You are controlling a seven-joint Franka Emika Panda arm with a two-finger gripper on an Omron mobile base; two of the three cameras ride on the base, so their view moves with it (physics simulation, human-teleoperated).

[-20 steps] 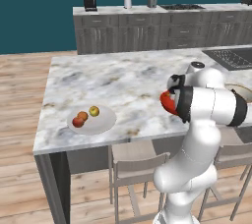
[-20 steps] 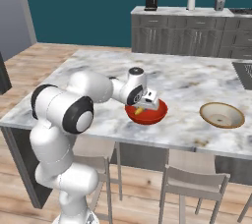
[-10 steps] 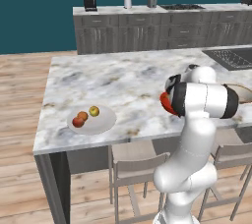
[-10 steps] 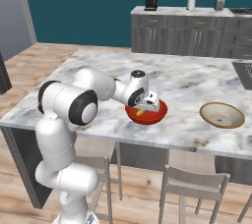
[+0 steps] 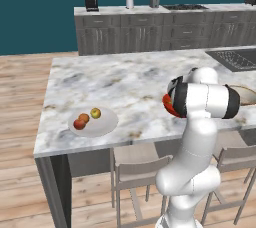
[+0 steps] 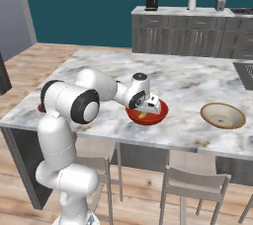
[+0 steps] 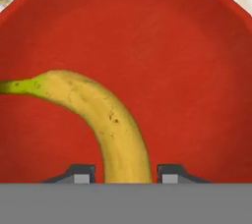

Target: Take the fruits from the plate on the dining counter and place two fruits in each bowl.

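While bent low over the red bowl, gripper parted, loosely astride banana.

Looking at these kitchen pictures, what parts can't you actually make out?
- Red bowl: left base view, mostly hidden behind the arm.
- Banana: hand view, its near end is cut off between the fingertips; whether they grip it is unclear.
- Tan bowl: left base view, partly behind the arm.
- Plate fruits: too small to identify.
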